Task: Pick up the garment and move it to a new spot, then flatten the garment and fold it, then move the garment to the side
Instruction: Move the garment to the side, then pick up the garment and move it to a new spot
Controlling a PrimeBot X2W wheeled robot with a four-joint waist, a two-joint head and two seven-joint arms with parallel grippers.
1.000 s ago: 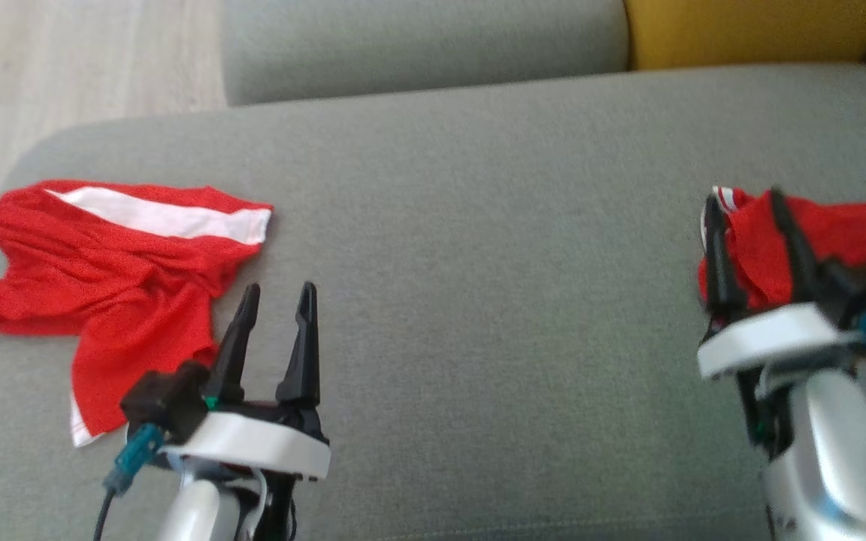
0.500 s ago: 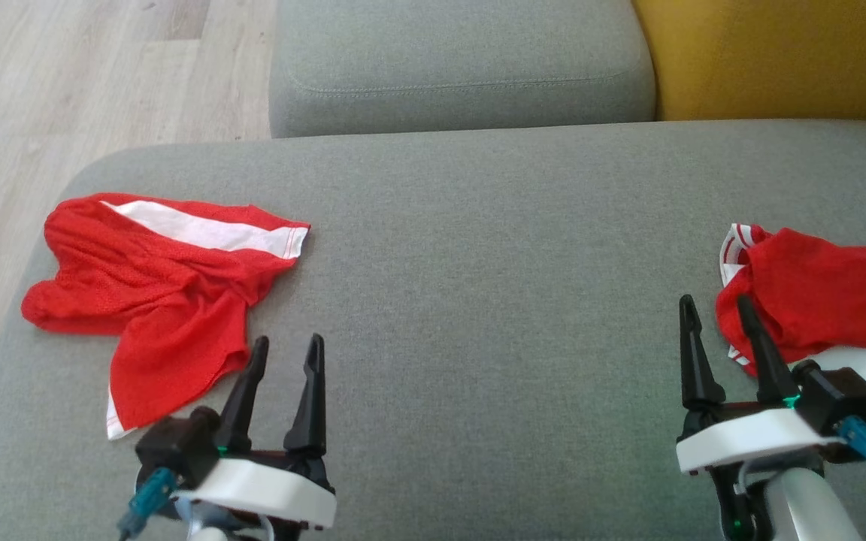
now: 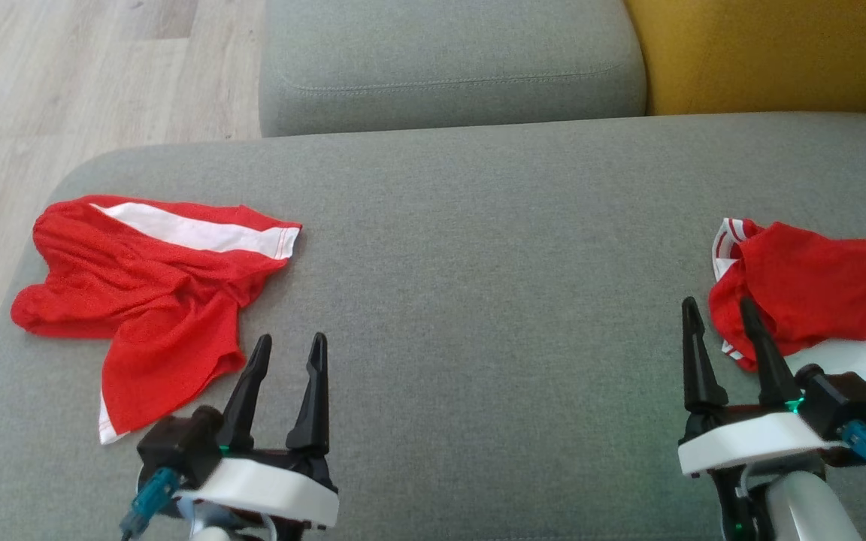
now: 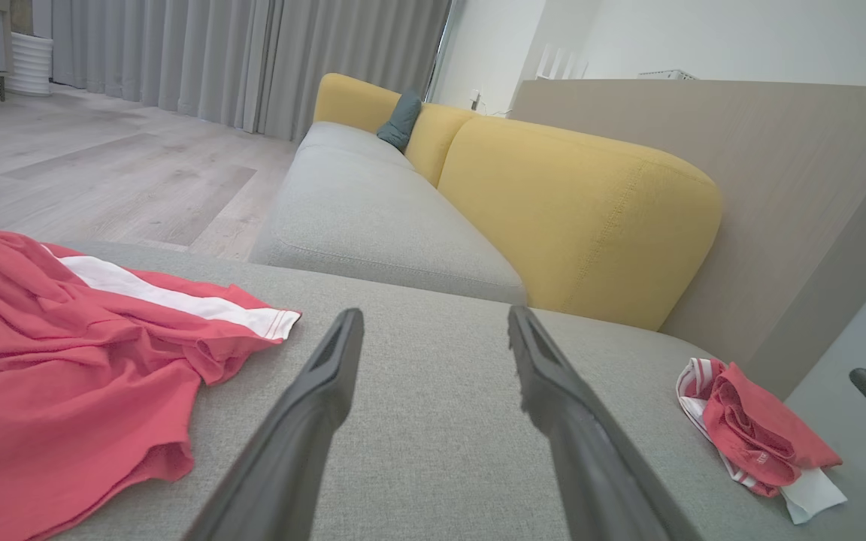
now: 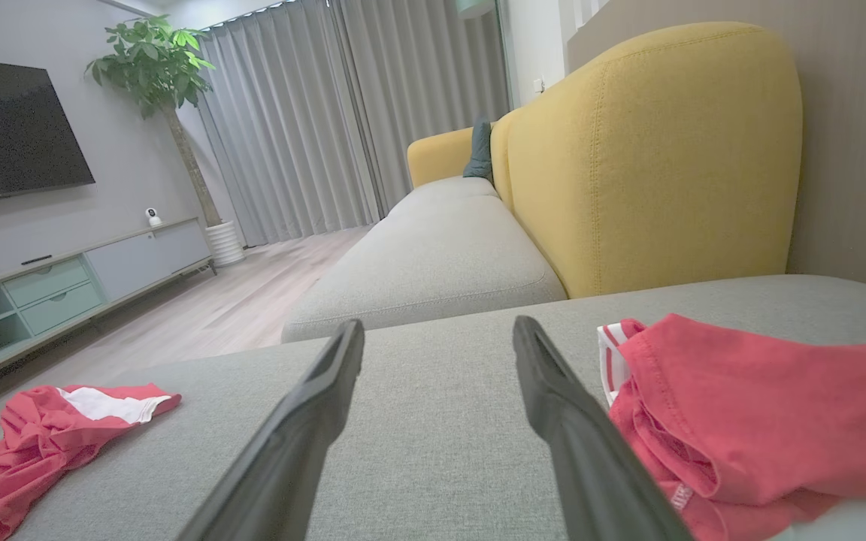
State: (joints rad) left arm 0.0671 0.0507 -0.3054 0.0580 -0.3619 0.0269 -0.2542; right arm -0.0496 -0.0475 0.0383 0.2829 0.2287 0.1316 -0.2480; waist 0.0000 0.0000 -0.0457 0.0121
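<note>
A red garment with a white stripe (image 3: 140, 300) lies crumpled at the left end of the grey cushion (image 3: 478, 263). My left gripper (image 3: 292, 342) stands open and empty just right of its lower edge. In the left wrist view this garment (image 4: 65, 361) is left of the left gripper (image 4: 434, 315). A second red garment (image 3: 816, 293) with white trim is bunched at the right. My right gripper (image 3: 719, 304) is open and empty at its lower left edge. In the right wrist view that garment (image 5: 764, 406) lies right of the right gripper (image 5: 439, 327).
A second grey seat cushion (image 3: 448, 68) and a yellow backrest (image 3: 764, 52) lie beyond the cushion. Wooden floor (image 3: 65, 83) drops off at the far left. In the right wrist view, a TV cabinet (image 5: 65, 285) and a potted plant (image 5: 155, 52) stand across the room.
The head camera has shifted. My right gripper, which stood over the right garment a second ago, has drawn back to its near left edge. The left gripper has barely moved.
</note>
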